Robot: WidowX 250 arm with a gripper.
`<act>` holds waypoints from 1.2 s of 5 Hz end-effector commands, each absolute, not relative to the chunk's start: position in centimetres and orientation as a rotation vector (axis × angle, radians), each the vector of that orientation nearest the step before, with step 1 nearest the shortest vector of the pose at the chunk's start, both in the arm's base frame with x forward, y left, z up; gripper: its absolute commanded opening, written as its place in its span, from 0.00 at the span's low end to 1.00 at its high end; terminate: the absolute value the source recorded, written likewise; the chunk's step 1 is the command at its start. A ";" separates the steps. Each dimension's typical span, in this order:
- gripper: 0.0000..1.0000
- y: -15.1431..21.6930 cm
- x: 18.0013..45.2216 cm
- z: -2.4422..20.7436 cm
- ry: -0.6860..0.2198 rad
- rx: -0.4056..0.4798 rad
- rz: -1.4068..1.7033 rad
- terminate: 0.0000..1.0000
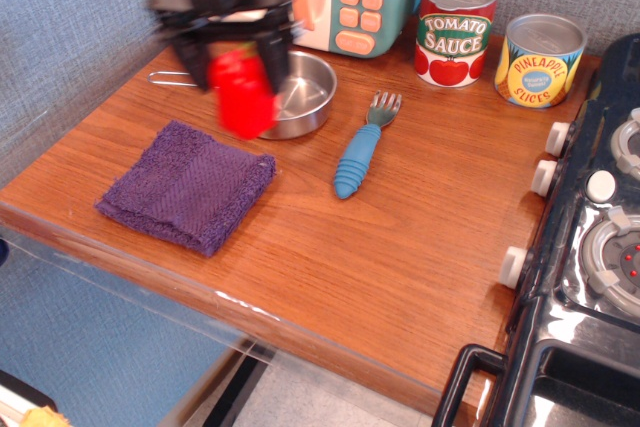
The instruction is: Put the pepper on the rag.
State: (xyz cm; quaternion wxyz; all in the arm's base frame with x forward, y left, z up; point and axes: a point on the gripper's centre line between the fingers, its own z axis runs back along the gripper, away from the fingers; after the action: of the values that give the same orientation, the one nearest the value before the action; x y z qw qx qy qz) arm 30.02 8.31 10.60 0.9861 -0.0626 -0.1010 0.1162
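step: carry phase. Pepper is off the bench and in transit to the rag, not yet over it.
pincer (238, 65): clenched on the pepper, fingers either side of it. Motion-blurred, so exact finger contact is hard to read.
pepper (245, 97): red, held in the air in front of the pan's left edge, just beyond the rag's far right corner. It overlaps the pan in this view; I judge it's above it, not in it.
rag (185, 185): purple, folded, lying flat at near left of the bench, nothing on it.
pan (298, 93): steel, far centre, handle pointing left. Partly hidden by the pepper.
fork (360, 152): blue handle, right of the rag, clear of the path.
cans: tomato sauce (456, 29) and pineapple (543, 60) far right, well apart from the action.
bench (400, 247): wood, open space around the rag.
next move: a short shift nearer and a bit left to centre the pepper over the rag, then lower until it seats on the cloth, then release.
calls for: centring before descent, since the pepper is lobed and may roll if dropped near the rag's edge. Low release height. Retreat straight up so the fingers don't drag the cloth.
risk: clipping the pan rim on the way out looks possible given how close they appear.
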 end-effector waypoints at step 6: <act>1.00 10.9 26.5 8.7 -0.141 -0.039 0.372 0.00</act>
State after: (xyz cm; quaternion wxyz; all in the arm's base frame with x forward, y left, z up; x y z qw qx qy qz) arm 26.76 11.06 7.37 0.9810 -0.0242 -0.0561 0.1843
